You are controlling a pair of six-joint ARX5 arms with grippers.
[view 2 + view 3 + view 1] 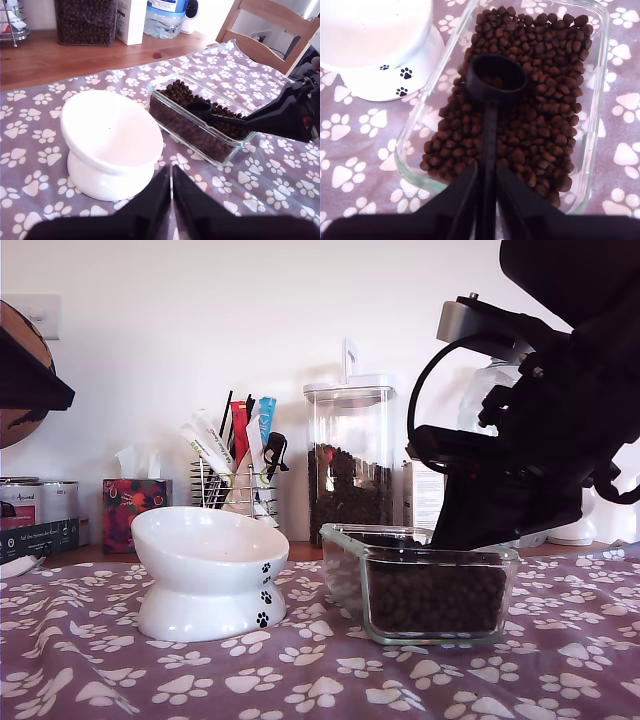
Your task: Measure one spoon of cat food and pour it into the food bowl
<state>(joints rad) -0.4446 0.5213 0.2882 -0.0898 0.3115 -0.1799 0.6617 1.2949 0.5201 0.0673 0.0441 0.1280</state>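
The black spoon [496, 80] is held by its handle in my second gripper [487, 172], which is shut on it. Its cup rests on the cat food [545, 100] in a clear glass dish [415, 165] and holds a few pellets. In the first wrist view the spoon [199, 111] lies low over the kibble [175, 100], with my second gripper [250, 120] reaching in. The white food bowl [200, 560] stands beside the dish, towards the exterior view's left, and looks empty [107, 135]. My first gripper [171, 175] hovers just short of the bowl, shut with nothing in it.
A tall clear canister [350, 460] of kibble stands behind the dish, with a wire rack of sachets [235, 460] and a tissue box [130, 505] to its left in the exterior view. A paw-print cloth [300, 680] covers the table. A wooden chair [270, 30] stands beyond.
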